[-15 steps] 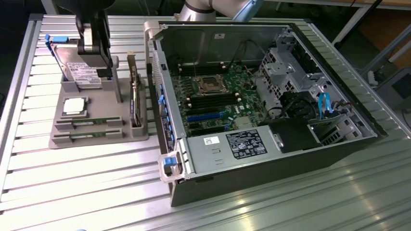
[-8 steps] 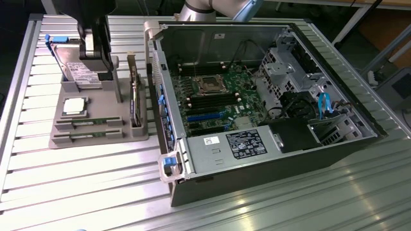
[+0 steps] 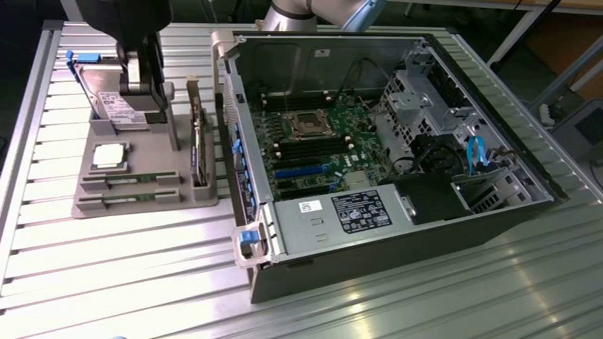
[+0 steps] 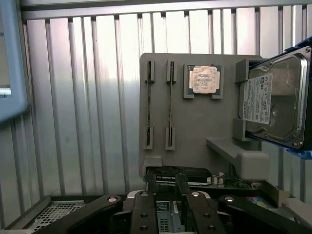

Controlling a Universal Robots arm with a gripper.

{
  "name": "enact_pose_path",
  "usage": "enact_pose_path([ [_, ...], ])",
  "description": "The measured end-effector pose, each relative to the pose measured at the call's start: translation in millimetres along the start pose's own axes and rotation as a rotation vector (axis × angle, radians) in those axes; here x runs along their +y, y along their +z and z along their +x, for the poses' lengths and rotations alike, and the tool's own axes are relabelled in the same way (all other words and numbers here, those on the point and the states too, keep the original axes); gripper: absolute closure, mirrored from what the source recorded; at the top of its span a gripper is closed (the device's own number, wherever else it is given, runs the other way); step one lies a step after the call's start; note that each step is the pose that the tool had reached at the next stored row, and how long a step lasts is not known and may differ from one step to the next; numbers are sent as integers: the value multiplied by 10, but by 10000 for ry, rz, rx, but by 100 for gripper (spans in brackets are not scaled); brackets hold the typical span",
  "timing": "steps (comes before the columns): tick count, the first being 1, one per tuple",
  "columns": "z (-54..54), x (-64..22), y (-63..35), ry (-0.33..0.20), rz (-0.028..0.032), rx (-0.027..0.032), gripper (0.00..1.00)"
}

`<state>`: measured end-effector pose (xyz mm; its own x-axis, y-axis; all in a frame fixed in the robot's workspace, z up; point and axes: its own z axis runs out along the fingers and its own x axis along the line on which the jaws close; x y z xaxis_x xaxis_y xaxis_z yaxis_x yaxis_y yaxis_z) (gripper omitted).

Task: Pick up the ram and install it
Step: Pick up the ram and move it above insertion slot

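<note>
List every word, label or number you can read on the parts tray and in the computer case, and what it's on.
No text reads clearly enough to quote.
White label on the hard drive: print too small.
The black power supply label: white print, blurred.
The white sticker beside it: unreadable.
Top of the processor chip: markings too faint.
</note>
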<state>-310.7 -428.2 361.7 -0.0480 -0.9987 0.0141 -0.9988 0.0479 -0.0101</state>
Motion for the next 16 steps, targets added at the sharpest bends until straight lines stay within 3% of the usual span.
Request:
enact_pose_path([
  [16,2,2,130,-53,1,-1,71],
])
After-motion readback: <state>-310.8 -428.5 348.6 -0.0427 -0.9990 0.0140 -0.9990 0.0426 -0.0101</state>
